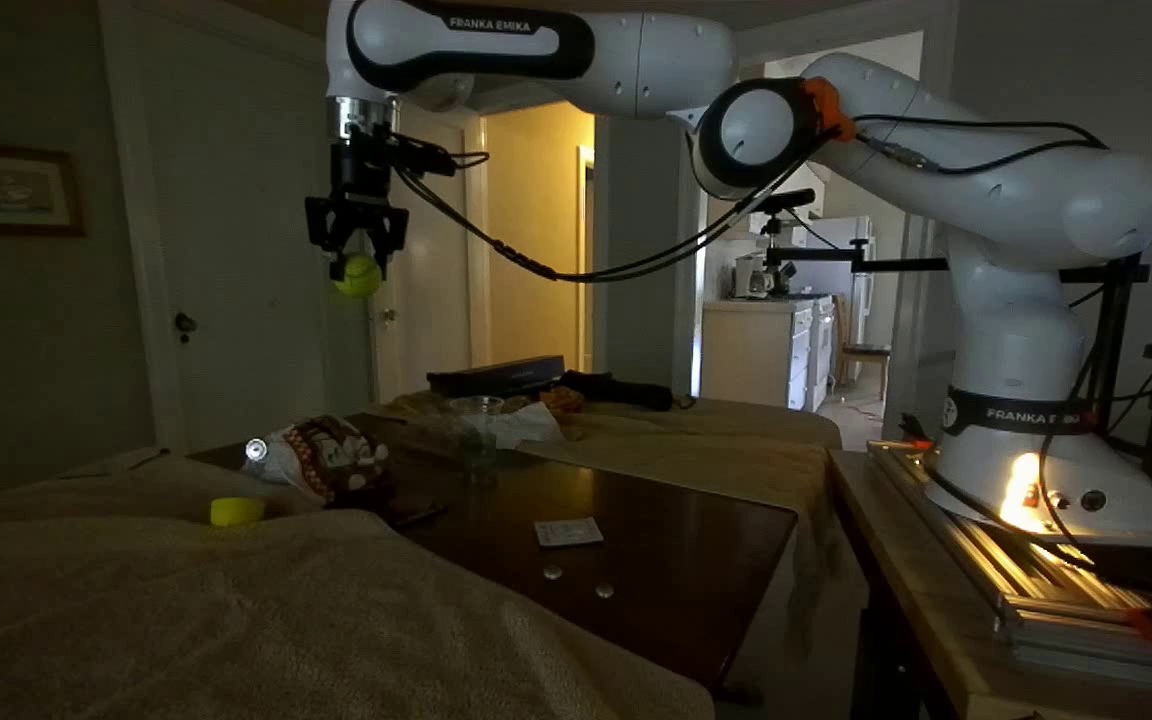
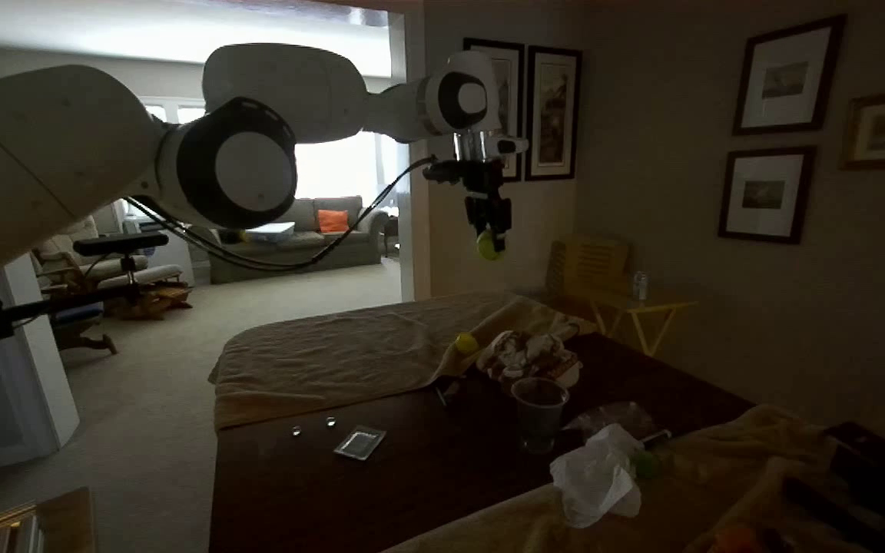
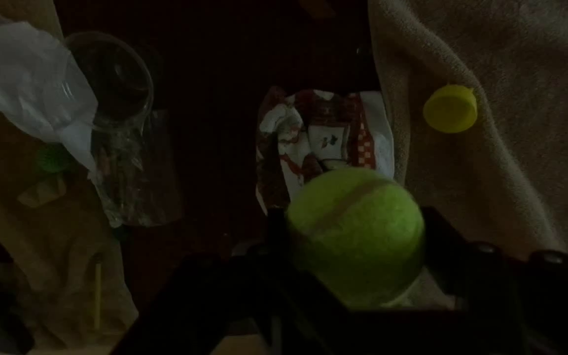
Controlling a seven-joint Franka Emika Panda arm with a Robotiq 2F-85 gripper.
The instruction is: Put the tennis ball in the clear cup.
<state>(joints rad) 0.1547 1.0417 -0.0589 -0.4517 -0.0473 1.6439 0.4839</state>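
Dark tabletop (image 1: 676,560), dimly lit | tennis ball (image 3: 355,231) held aloft, my gripper (image 1: 360,267) clamped on it | transport stage, I judge | clear cup (image 2: 540,417) upright, well apart: next I should traverse above its mouth, then lower.

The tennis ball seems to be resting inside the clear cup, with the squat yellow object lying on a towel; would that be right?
Not quite: the tennis ball is held between the jaws, not inside the clear cup, as both exterior views show; the squat yellow object does lie on a towel.
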